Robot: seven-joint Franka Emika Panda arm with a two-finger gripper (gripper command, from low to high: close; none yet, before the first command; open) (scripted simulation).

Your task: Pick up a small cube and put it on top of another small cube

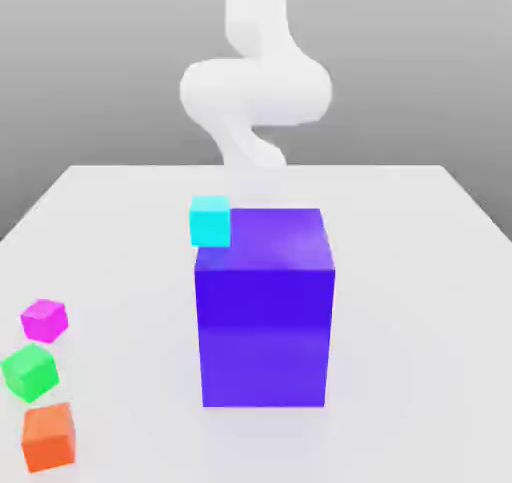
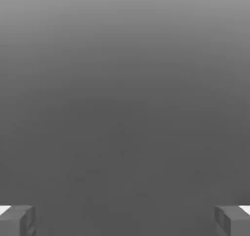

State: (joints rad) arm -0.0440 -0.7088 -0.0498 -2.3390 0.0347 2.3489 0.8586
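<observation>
Your small magenta cube (image 1: 44, 319) is sitting at the exterior view's far left of the big blue-purple block (image 1: 265, 306), well apart from it. Small green cube (image 1: 30, 370) is lying just beside magenta, orange cube (image 1: 48, 437) nearer the camera. Cyan cube (image 1: 211, 220) is sitting at the block's upper-left corner. Your gripper (image 2: 125, 219) is standing with fingers (image 2: 17, 219) wide apart, holding nothing.

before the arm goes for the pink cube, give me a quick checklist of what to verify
1. Gripper open with nothing between the fingers: ok.
2. Pink cube free on the table, nothing on top: ok.
3. Green cube top bare for stacking: ok.
4. Pink and green cubes apart enough for the fingers: cannot tell.
5. Orange cube away from the pink one: ok.
6. Big purple block clear of the arm's path to the cubes: ok.
</observation>
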